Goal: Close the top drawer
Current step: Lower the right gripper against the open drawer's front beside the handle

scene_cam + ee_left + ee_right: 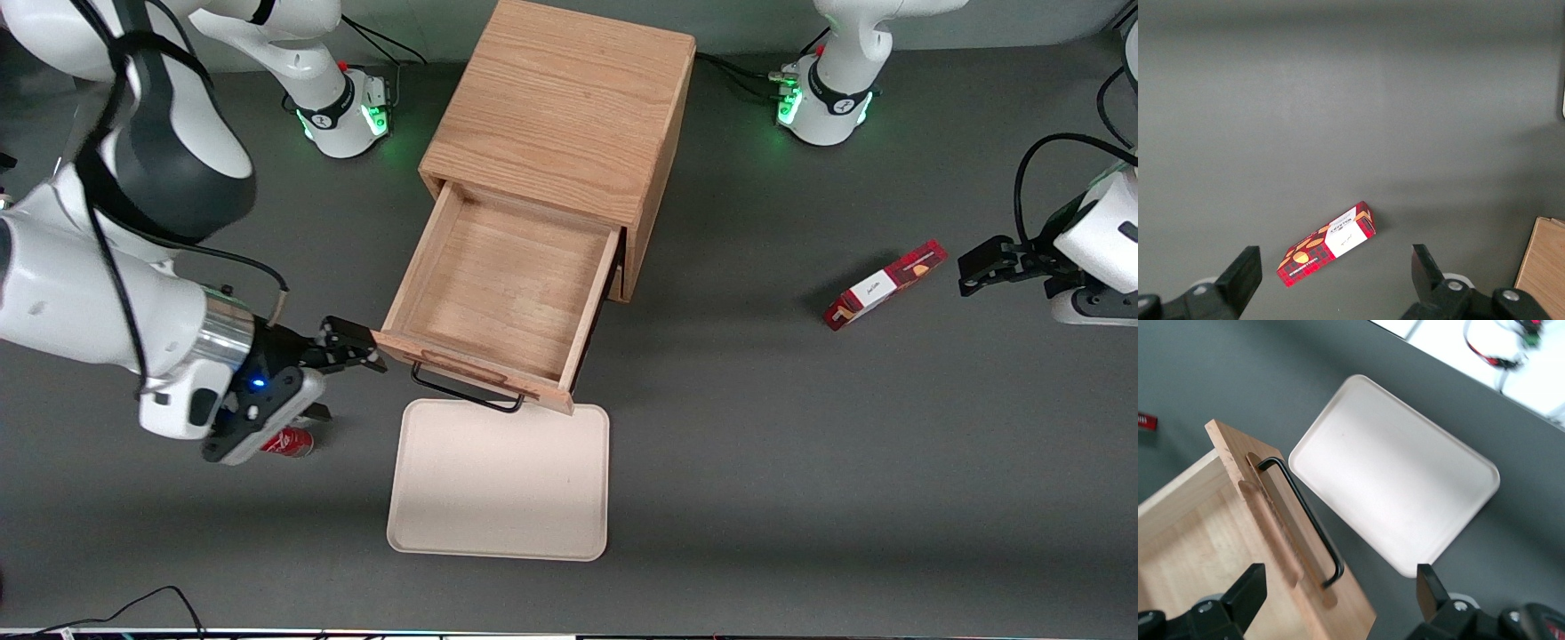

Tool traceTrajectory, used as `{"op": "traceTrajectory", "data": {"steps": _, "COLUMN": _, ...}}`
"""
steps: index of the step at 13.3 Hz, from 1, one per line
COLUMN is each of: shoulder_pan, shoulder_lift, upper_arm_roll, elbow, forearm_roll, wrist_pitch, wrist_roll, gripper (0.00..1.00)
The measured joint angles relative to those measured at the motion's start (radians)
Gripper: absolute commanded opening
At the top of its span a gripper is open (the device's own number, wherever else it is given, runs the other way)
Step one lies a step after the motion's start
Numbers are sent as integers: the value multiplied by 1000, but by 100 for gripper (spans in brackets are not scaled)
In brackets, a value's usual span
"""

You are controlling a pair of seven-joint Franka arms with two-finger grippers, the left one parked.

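You have the light oak top drawer (502, 289) pulled well out of its wooden cabinet (560, 107) at the centre of the front view, its shallow box bare inside. Its flat front faces the front camera, with the black wire handle (467, 391) slung under the wooden lip.

Your black two-finger gripper (356, 348) sits at the drawer front's corner on the working arm's end, at centre-left of the front view. In the right wrist view its fingers (1238, 600) stand wide apart with nothing between them, above the drawer front and handle (1308, 520).

A cream rectangular plastic tray (498, 480) lies flat on the grey table (800, 462), just in front of the drawer. A red can (286, 442) lies under your wrist. A red tartan biscuit box (883, 285) lies toward the parked arm's end.
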Motion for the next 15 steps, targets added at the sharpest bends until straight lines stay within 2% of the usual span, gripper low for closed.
{"op": "traceTrajectory", "data": {"steps": 9, "shoulder_pan": 66, "shoulder_lift": 164, "upper_arm_roll": 0, "elbow": 11, "forearm_roll": -7, "wrist_pitch": 64, "wrist_roll": -88, "gripper": 100}}
{"op": "traceTrajectory", "data": {"steps": 13, "shoulder_pan": 67, "shoulder_lift": 189, "upper_arm_roll": 0, "elbow": 13, "forearm_roll": -59, "wrist_pitch": 64, "wrist_roll": -91, "gripper": 100}}
{"op": "traceTrajectory", "data": {"steps": 15, "shoulder_pan": 68, "shoulder_lift": 194, "upper_arm_roll": 0, "elbow": 14, "forearm_roll": -62, "wrist_pitch": 63, "wrist_roll": -91, "gripper": 100}}
